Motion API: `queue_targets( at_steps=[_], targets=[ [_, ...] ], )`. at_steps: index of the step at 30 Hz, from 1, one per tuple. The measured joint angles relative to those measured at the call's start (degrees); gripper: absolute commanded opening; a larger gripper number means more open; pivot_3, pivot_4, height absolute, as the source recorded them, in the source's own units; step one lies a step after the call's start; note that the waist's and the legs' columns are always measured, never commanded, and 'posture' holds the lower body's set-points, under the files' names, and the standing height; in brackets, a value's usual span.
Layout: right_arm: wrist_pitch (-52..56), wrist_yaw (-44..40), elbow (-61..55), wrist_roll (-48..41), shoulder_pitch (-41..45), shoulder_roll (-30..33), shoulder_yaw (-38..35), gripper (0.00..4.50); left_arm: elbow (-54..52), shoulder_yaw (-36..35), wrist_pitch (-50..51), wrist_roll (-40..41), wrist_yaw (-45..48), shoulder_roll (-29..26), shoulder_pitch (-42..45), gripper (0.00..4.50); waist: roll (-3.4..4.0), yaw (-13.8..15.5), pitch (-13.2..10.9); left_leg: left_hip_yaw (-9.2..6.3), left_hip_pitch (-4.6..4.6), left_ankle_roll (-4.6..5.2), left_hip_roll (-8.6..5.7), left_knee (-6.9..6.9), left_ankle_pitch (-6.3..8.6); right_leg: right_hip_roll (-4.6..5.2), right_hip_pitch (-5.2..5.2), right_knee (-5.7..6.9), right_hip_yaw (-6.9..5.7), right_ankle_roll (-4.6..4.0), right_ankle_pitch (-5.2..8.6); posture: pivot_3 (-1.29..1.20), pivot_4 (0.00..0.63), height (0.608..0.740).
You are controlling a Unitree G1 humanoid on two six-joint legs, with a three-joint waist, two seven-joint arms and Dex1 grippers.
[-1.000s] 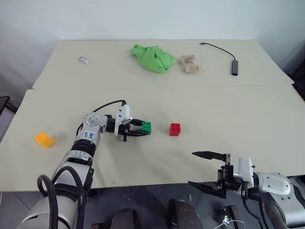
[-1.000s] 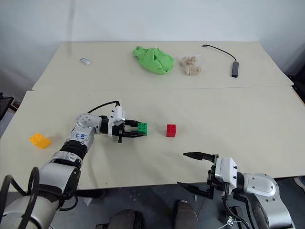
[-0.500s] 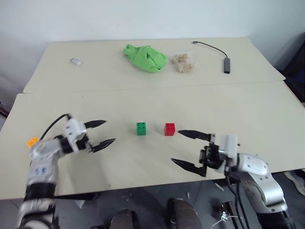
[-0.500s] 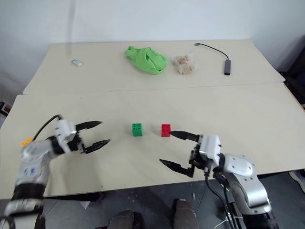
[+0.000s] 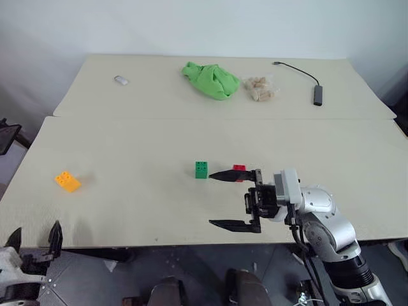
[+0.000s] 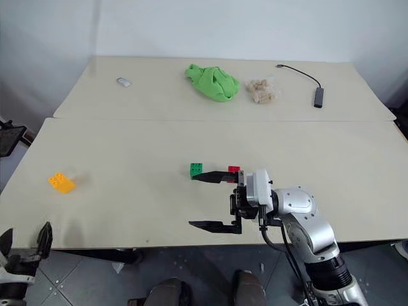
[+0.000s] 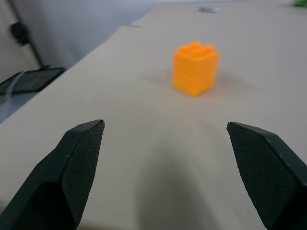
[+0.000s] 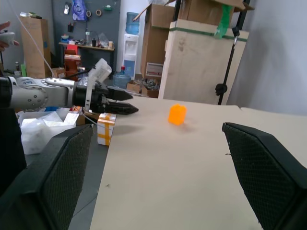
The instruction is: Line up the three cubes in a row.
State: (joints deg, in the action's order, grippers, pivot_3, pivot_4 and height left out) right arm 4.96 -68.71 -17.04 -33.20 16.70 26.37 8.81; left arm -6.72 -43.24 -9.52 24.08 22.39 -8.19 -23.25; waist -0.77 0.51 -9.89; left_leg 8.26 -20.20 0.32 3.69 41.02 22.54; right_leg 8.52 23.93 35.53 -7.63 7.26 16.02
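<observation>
I'm hovering the right gripper (image 5: 226, 199), fingers spread, by the red cube (image 5: 239, 168); left gripper (image 7: 168, 182) is gaping at the orange cube (image 7: 195, 69).

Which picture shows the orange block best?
The left wrist view: the orange block looms large between the open left pincer fingers, studs plain to see. The head views show it small, far out on the table. The right wrist view shows it distant, beyond the left pincer.

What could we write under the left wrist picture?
Open left gripper faces the orange cube on the table.
</observation>
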Motion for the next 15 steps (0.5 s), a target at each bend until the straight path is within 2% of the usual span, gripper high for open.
queue_targets(
  at_steps=[5, 9, 15],
  targets=[
    [0.0, -2.2, 1.8, 0.0, 1.2, 0.0, 0.1, 4.50, -0.4, 4.5, 1.2, -1.0, -4.0, 0.0, 4.7, 4.32, 0.01, -0.3, 0.0, 0.09, 0.00, 0.01, 0.00, 0.01, 0.03, -0.01, 0.00, 0.03, -0.03, 0.00, -0.01, 0.00, 0.150, 0.740],
    [0.1, -3.7, 2.4, 0.0, 1.8, 0.0, 0.2, 4.50, -1.0, 8.2, 4.2, -6.0, -11.5, -1.1, 12.0, 4.32, 0.03, -0.6, 0.0, 0.12, 0.00, -0.01, -0.01, 0.00, 0.03, -0.02, 0.00, 0.03, -0.08, 0.03, -0.03, 0.00, 0.150, 0.740],
    [0.4, -4.7, 2.5, 0.1, 1.0, 0.3, 0.3, 4.50, -2.4, 11.4, 10.9, -8.3, -24.9, 3.6, 20.3, 4.32, -0.01, -0.9, 0.1, 0.17, 0.02, -0.03, 0.00, -0.03, 0.05, -0.02, 0.00, 0.00, -0.13, 0.12, -0.08, 0.00, 0.150, 0.740]
  ],
)
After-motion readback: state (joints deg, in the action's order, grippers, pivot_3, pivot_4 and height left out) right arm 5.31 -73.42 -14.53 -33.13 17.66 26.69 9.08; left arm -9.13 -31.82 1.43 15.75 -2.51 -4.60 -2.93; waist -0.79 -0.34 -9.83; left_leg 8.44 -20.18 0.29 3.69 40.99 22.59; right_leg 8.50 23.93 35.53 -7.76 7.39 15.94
